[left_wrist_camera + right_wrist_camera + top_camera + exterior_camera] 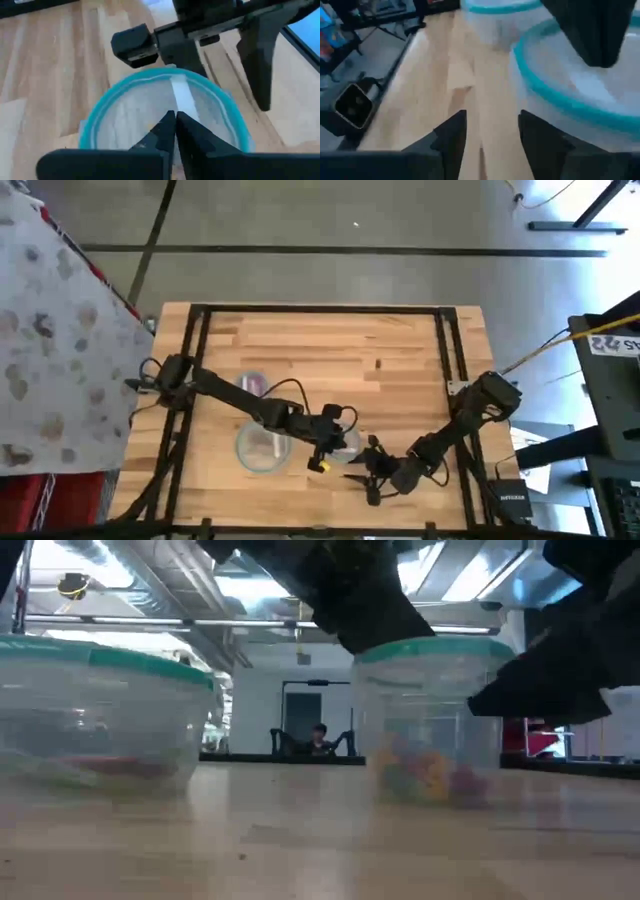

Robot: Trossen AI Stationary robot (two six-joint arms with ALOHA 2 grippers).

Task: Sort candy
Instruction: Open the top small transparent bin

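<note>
The small wrapped candy [425, 775] is looking light, crinkly, slippery; pinching a wrapper's middle seems best. The left gripper [175, 125] is hanging pressed together, empty, over the clear round teal-rimmed bowl [100, 120]; the right gripper [490, 130] is standing apart, empty.

You're working in a lab or workshop hall. The wooden table [400, 350] stands on a bare concrete floor [330, 230], and ducts [150, 570] run under the ceiling. A person [318, 737] sits at a desk far behind.

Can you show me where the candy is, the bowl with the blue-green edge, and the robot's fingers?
candy [425, 775]: low view, colourful pile.
bowl [95, 122]: left wrist view, teal rim.
left gripper [175, 120]: left wrist view, closed fingers' tips.
</note>
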